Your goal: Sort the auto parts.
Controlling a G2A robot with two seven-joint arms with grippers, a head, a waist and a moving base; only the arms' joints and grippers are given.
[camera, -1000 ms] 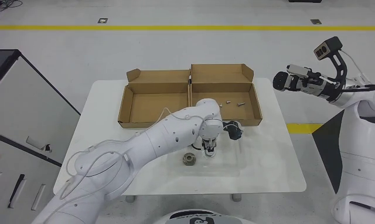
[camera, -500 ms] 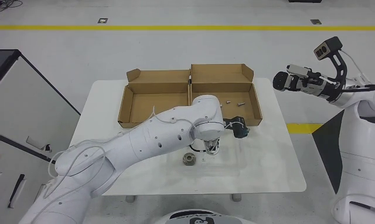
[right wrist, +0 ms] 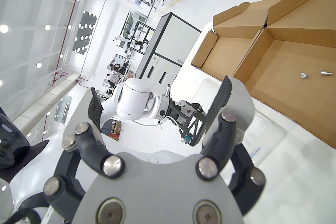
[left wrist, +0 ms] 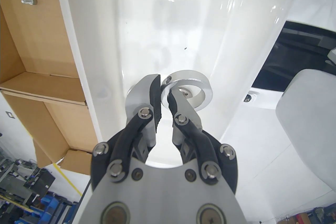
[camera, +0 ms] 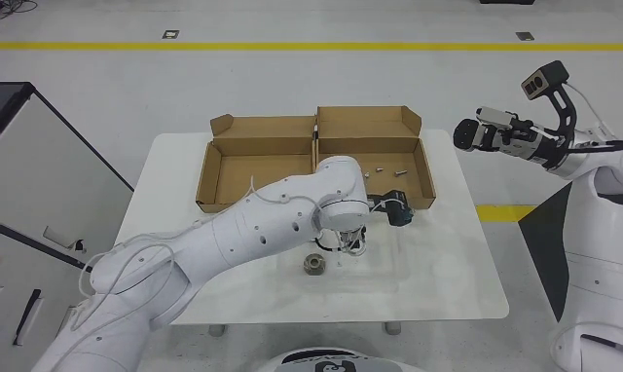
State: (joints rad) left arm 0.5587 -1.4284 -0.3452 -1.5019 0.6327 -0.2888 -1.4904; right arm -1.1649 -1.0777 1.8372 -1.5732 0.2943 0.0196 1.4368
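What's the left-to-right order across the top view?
left box → loose round part → left gripper, shut on ring → three small parts in right box → right gripper

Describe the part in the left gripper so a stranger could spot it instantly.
Over the white table, just in front of the right cardboard box, the left gripper pinches a silver ring by its rim. Unlike the three small fasteners in that box, it is a smooth, wide-holed ring.
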